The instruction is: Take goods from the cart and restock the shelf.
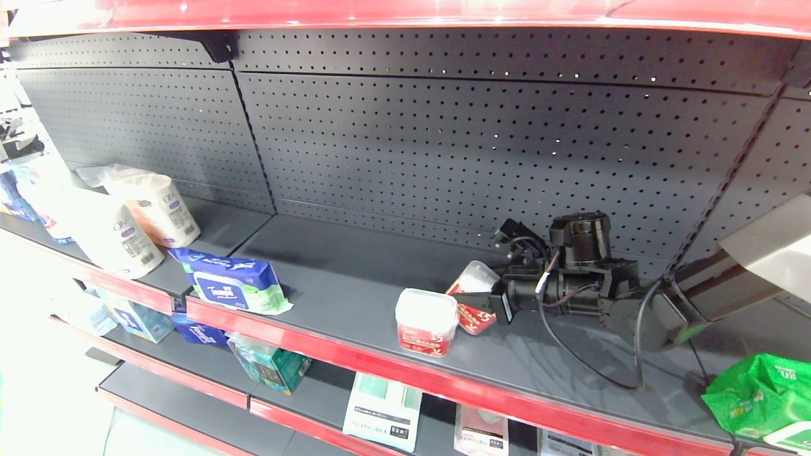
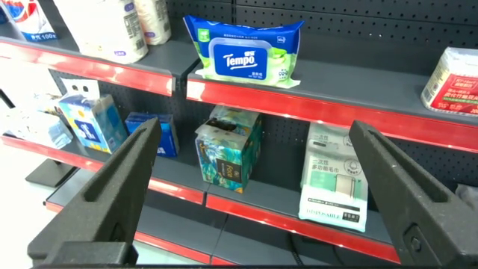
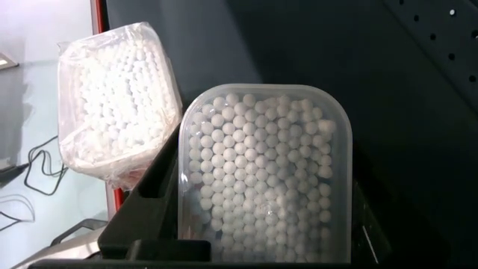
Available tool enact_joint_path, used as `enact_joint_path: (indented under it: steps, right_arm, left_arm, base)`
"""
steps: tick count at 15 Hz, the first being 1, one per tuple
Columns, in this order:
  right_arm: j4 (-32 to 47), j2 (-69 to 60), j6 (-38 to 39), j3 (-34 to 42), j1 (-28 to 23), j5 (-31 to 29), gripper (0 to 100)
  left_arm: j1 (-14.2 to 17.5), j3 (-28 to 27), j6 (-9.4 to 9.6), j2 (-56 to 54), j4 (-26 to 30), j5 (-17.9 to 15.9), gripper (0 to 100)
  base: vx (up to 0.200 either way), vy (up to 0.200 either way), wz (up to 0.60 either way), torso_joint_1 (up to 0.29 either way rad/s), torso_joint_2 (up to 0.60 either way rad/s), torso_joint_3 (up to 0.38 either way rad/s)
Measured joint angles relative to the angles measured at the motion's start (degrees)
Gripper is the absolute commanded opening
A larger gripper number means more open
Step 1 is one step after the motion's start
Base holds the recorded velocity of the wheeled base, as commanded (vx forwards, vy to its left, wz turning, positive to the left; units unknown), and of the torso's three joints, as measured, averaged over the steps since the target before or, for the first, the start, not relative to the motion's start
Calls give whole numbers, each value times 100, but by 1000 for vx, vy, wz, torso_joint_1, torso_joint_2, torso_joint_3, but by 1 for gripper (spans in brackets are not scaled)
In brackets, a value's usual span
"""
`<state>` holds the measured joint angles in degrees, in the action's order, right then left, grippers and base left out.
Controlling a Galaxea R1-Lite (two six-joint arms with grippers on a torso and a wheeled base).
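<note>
Swab tub (image 1: 474, 292) sits tilted in the closed right pincer (image 1: 485, 305), low over the shelf (image 1: 355, 278) and just behind a second tub (image 1: 426, 321). Level it first, lower it without nudging its neighbour, then release. Left pincer (image 2: 252, 128) gapes wide, empty.

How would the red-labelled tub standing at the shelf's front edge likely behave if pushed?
The tub is probably light, since it looks packed with cotton swabs, so it should slide easily on the smooth shelf. Squat and flat-based, it seems unlikely to tip, yet it stands near the front edge and might fall off.
</note>
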<state>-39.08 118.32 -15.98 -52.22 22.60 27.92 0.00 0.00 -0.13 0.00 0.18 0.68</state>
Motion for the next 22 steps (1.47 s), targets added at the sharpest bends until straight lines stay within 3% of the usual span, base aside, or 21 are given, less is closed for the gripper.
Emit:
enact_joint_path:
  steps: [12,22]
  right_arm:
    - [0,-11,-7,41,16,11,0]
    - [9,588,-364,-1009,-166,29,0]
  left_arm:
    - [0,0,-2,0,0,-2,100]
    - [0,0,-2,0,0,0,100]
  base:
    - [0,0,0,0,0,0]
    - [0,0,0,0,0,0]
